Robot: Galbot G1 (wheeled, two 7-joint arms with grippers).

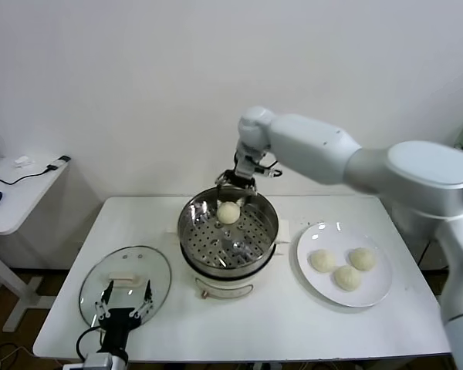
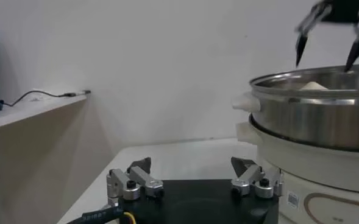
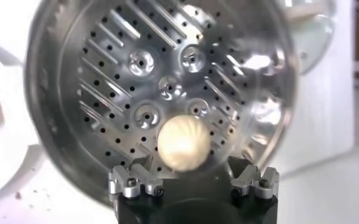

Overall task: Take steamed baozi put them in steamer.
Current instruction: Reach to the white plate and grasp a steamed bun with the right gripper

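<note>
Nearest, the left gripper (image 1: pixel 125 302) sat parked at the table's (image 1: pixel 255 327) front edge, fingers spread and empty, over the near rim of a glass lid (image 1: pixel 125 284) lying flat with its white knob up.

Next, mid-table: the steamer (image 1: pixel 228 235), a steel pot on a cream base, with its perforated tray (image 3: pixel 167 85) exposed. One baozi (image 1: pixel 228 212) lay on the tray toward the far wall, apart from the pot's rim; in the left wrist view only its top (image 2: pixel 314 86) showed above the rim.

Beside the steamer, on the robot's right: a white plate (image 1: pixel 374 290) bearing three baozi (image 1: pixel 346 268) clustered together, two toward the back and one in front.

Farthest, the right gripper (image 1: pixel 236 183) hung above the steamer's far rim, directly over the lone baozi, fingers (image 2: pixel 300 46) spread and holding nothing; the bun (image 3: pixel 181 143) lay clear below them.

Off to the robot's left stood a side table (image 1: pixel 15 202) carrying a cable.
</note>
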